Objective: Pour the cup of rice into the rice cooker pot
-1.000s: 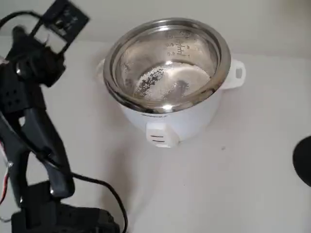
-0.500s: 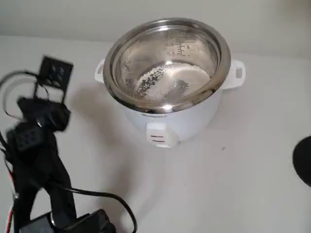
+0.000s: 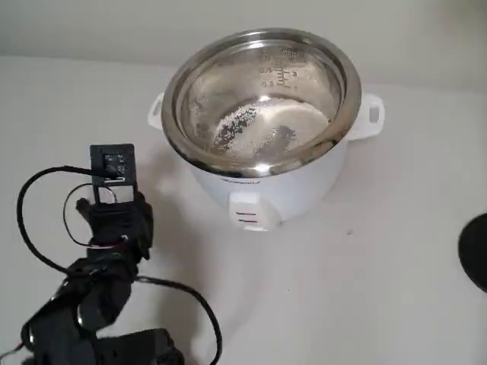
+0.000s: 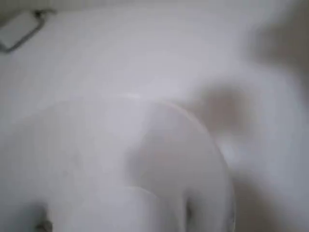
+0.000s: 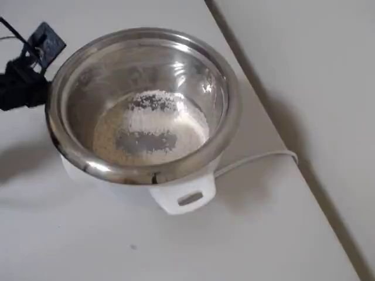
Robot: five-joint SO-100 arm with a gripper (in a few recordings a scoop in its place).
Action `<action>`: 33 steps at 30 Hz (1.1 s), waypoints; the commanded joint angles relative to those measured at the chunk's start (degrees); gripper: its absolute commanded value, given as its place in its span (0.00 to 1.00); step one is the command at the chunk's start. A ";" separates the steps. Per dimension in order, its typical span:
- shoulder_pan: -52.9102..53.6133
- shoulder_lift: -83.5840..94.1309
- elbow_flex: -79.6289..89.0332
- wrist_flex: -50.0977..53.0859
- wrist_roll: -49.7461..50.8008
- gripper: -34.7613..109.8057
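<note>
The pot (image 3: 262, 95) sits in the white cooker (image 3: 266, 190) at about 12 o'clock on the pale table (image 3: 365, 289), its switch (image 3: 247, 213) facing 6 o'clock. Rice (image 3: 255, 129) lies thinly on the pot's bottom. The black arm (image 3: 99, 266) is folded low at 8 o'clock, apart from the cooker, cables looping beside it. A dark object (image 3: 475, 251) is cut off at 3 o'clock.

The arm (image 3: 103, 274) is black throughout — chunky, matte plastic segments with rounded joints. At its upper end sits a small square black board (image 3: 112, 164) carrying tiny pale markings, held on a thin frame. A thin black cable (image 3: 30, 228) loops out from beside the board and curves back into the body; another black cable (image 3: 194, 304) arcs away lower down. A sliver of red wire (image 3: 6, 353) shows at the base.
</note>
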 commanded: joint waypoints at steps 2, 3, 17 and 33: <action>2.99 -12.57 -0.53 -22.24 -5.54 0.38; 3.16 -16.44 -0.53 -27.42 -6.86 0.38; 5.54 -55.72 -18.98 -61.08 -25.49 0.62; 3.16 -58.89 -31.03 -62.93 -28.65 0.63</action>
